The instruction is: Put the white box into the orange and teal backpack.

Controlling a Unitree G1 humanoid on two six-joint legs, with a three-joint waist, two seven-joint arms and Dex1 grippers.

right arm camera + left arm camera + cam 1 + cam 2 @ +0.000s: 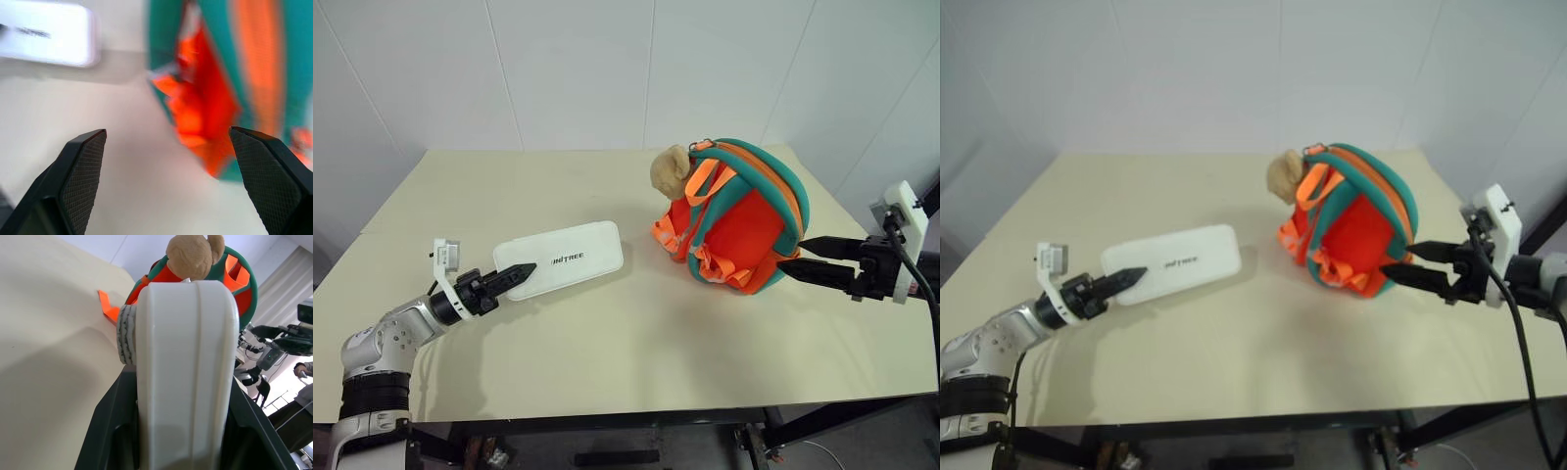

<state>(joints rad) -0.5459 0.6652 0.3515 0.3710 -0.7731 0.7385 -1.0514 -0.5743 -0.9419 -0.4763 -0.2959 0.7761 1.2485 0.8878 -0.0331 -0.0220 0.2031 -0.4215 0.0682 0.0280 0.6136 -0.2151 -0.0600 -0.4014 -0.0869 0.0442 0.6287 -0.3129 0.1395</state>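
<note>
The white box [558, 260] was held flat above the counter [636, 343], left of the middle of the head picture. The backpack [744, 220] stood to its right, near the far right side of the counter. A tan plush ball [671, 169] hung at the top of the bag, on the side facing the box.

The left end effector [521, 274] sat at the near left end of the box. In the left wrist picture its two black fingers were pinched on the end of the box [183, 372], one on each flat face. The box was already off the counter.

The right end effector [808, 257] was spread wide, with nothing in it. Its tips sat just beside the lower right of the backpack, and I could not tell if they touched it.

The box looked stiff and smooth, so it could slip from a pinch at one end. It also looked long, so the far end might dip when carried. A hold nearer the middle would likely be steadier. The bag looked soft and floppy. I could not see an open mouth on it, so it would likely need to be held open.
</note>
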